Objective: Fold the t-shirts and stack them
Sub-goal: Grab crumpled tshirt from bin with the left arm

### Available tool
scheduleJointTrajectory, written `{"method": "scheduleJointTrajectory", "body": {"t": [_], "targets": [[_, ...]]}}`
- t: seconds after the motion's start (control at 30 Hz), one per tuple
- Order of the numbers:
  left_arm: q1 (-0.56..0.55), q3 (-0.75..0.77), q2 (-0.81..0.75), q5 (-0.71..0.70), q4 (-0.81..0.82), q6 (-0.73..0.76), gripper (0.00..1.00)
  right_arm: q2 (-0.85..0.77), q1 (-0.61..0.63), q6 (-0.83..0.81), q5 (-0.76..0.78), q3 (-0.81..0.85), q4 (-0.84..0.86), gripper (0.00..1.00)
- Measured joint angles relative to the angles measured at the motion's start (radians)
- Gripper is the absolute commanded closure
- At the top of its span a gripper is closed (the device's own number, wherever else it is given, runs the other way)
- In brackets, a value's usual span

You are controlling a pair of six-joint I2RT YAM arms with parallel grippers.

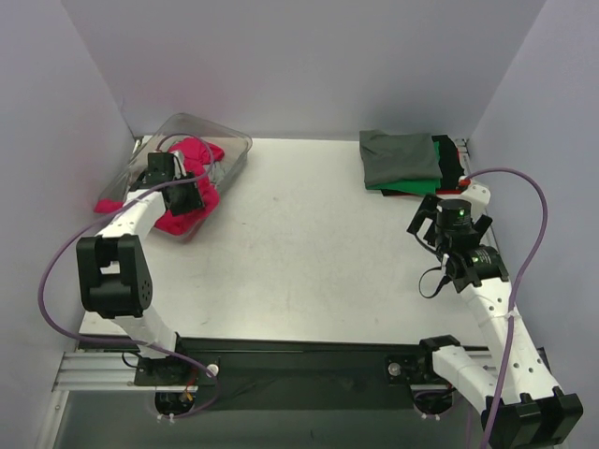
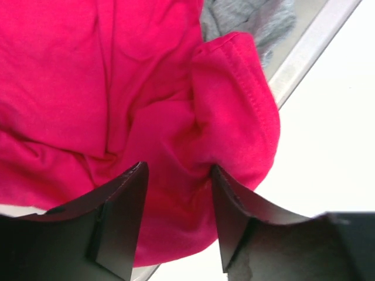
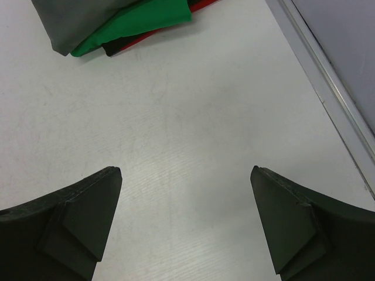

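- Your stack (image 1: 401, 159) sits folded at the far right corner of the table (image 1: 309, 262). A dark grey shirt (image 3: 70, 23) is on top, a green shirt (image 3: 146, 16) is under it, and black and red edges show beneath. Count those as done.
- The magenta shirt (image 2: 88, 88) is not done. It lies crumpled in the bin (image 1: 220, 140) at the far left and spills over the bin's near side towards the table.
- A light grey shirt (image 2: 252, 17) shows in the bin just behind it. As far as you can see, it is unfolded too.
- Your left gripper (image 2: 177, 171) is down on the magenta shirt, jaws partway apart with a ridge of cloth bunched between them. Both fingers touch cloth, but you cannot tell from these views whether they have truly pinched it.
- Your right gripper (image 3: 186, 172) hangs wide open and empty over bare table, near the stack.
- Judge the task past halfway, with at least two shirts left. The magenta one needs lifting out, spreading mid-table, folding and setting on the stack, and then the light grey one follows.
- Watch the bin. Cloth drapes over its wall, so a pull may drag it along.
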Motion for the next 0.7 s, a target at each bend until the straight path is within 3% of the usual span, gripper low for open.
{"method": "scheduleJointTrajectory", "body": {"t": [0.13,0.17,0.23,0.5,0.7], "targets": [[-0.001,0.000,0.005,0.035,0.021,-0.014,0.75,0.000,0.000,0.000,0.000,0.000,0.000,0.00],[-0.001,0.000,0.005,0.042,0.028,-0.018,0.89,0.000,0.000,-0.001,0.000,0.000,0.000,0.00],[0.000,0.000,0.009,0.046,0.035,-0.025,0.98,0.000,0.000,-0.002,0.000,0.000,0.000,0.00],[0.010,0.009,0.003,0.046,0.015,-0.041,1.00,0.000,0.000,-0.003,-0.002,0.000,0.000,0.00],[0.050,0.101,-0.104,0.017,-0.060,-0.053,1.00,0.006,-0.001,-0.004,-0.007,0.001,0.001,0.00]]}}
